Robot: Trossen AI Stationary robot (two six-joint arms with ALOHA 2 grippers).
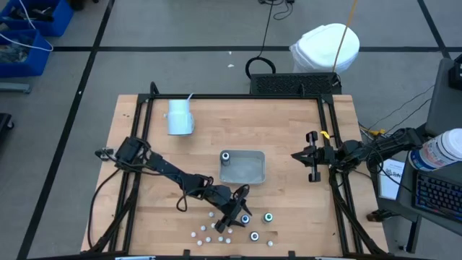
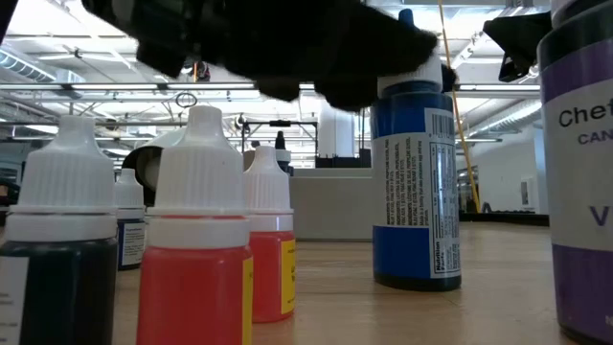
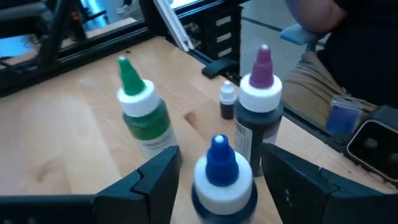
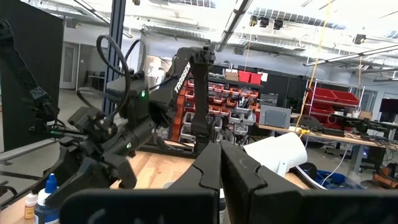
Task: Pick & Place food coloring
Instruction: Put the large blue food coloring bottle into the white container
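Left wrist view is showing the left hand standing wide, its two dark fingers flanking a dark-bodied food coloring bottle with a blue tip and white collar without pressing on it; this looks like lining up for a pick. Just beyond are standing a green-tipped bottle, a purple-tipped bottle and one tiny white-capped bottle, all upright near the worktop's front edge.

High view is giving what the wrist camera cannot: the light wooden worktop as a whole, the grey rectangular tray at its middle already holding one dark bottle, and the small white-capped bottles scattered along the front edge beside the left hand. A white cup is sitting near the back left corner. The tray is probably the drop spot, being close to the cluster.

Right hand is waiting at the right edge, fingers pressed together and holding nothing. Low view is showing the blue bottle's label and red-bodied bottles up close.
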